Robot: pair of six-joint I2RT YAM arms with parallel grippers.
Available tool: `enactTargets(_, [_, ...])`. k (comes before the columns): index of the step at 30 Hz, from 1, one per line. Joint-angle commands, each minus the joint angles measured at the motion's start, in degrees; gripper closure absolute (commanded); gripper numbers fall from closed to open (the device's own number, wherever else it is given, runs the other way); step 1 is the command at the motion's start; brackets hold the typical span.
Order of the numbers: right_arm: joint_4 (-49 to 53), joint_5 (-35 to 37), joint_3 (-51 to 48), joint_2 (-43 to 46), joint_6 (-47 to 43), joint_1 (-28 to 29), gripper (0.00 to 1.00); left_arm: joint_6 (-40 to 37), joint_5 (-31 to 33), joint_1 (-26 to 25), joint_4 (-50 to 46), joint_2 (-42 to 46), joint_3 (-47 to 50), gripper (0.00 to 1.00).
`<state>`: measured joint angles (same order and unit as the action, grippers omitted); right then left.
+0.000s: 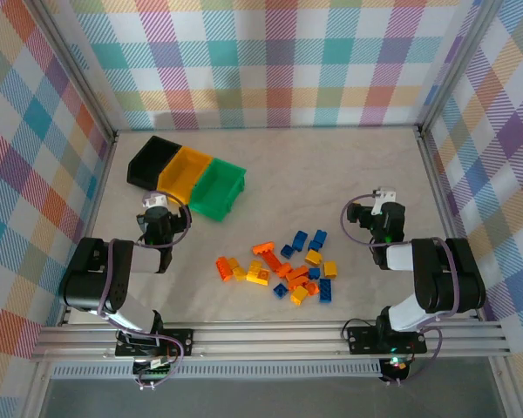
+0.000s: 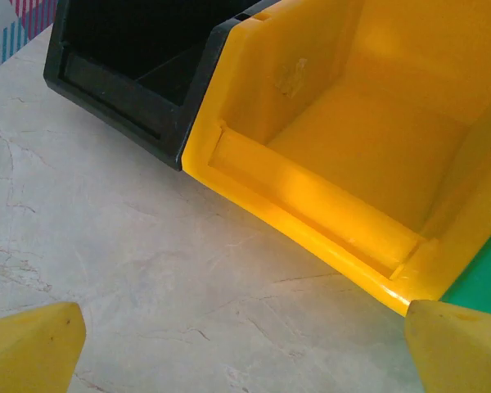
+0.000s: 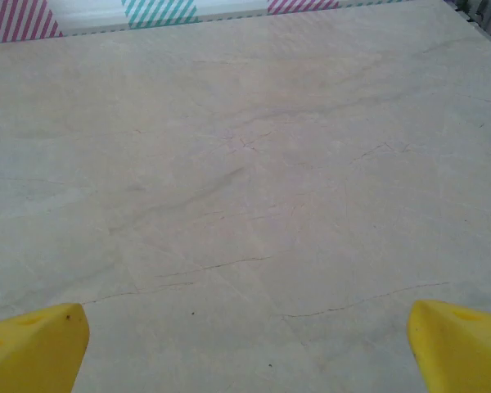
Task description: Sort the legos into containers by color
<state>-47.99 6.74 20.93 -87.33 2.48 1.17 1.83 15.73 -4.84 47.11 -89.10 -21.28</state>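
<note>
Top view: the legos point(image 1: 283, 270) were noted as one loose cluster at lower centre of the frame, on the table point(image 1: 349, 165), between the two arm bases. Yellow, orange and blue bricks lay mixed together, several touching; an exact count could not be made at this size.

The containers point(image 1: 187, 174) were seen at upper left, joined in a slanting row and well apart from the cluster. The black bin point(image 1: 152, 161) was furthest left, the yellow-orange bin point(image 1: 185, 171) in the middle, and the green bin point(image 1: 218, 190) nearest the bricks.

The left gripper point(image 1: 157, 202) was recorded just below the row, pointed towards it. In the left wrist view its jaws were spread wide, one yellow fingertip point(image 2: 33, 348) at each lower corner, with nothing between them. Bare table lay beneath, and the yellow-orange bin's front lip ran diagonally across the frame. The black bin's interior was possibly bare, though it was too dark to judge.

The right gripper point(image 1: 382, 200) was noted at centre right, above and to the right of the cluster. In the right wrist view its jaws were likewise spread over bare table, nothing held. The plaid walls point(image 1: 288, 61) were seen closing the far side.
</note>
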Motion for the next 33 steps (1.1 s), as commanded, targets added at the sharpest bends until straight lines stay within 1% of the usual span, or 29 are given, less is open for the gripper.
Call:
enactTargets(1, [-2.28,-1.02,1.31,-0.65,-0.45,0.26,0.0,-1.01,0.53,-0.52,2.37,-0.39,-0.96,0.0])
enactTargets(27, [-2.15,-0.55,1.43,-0.74,-0.1,0.23,0.0,-1.01,0.55,-0.54,2.35,-0.27,-0.99,0.0])
enactTargets(28, [-2.58,-0.33,1.31,-0.61,-0.04,0.21,0.0,-0.84,1.25,-0.54,2.75,0.48,-0.74,0.0])
enactTargets(29, [-1.82,1.16,1.58,0.3,0.36,0.28,0.0,-0.42,1.01,-0.56,0.11,2.48,-0.86,0.0])
enactTargets(30, [1.21,0.82,1.74,2.18,0.61,0.21,0.0,-0.75,0.79,-0.42,-0.62,4.54,-0.73,0.0])
enactTargets(31, [0.8,1.72,1.6,3.4,-0.17,0.59,0.0,0.11,2.69,-0.44,-4.76,7.01,-1.58,0.0])
enactTargets(33, [8.87,5.51,3.74,7.83,0.81,1.28,0.0,2.74,8.21,-0.42,-10.74,10.65,-3.04,0.0])
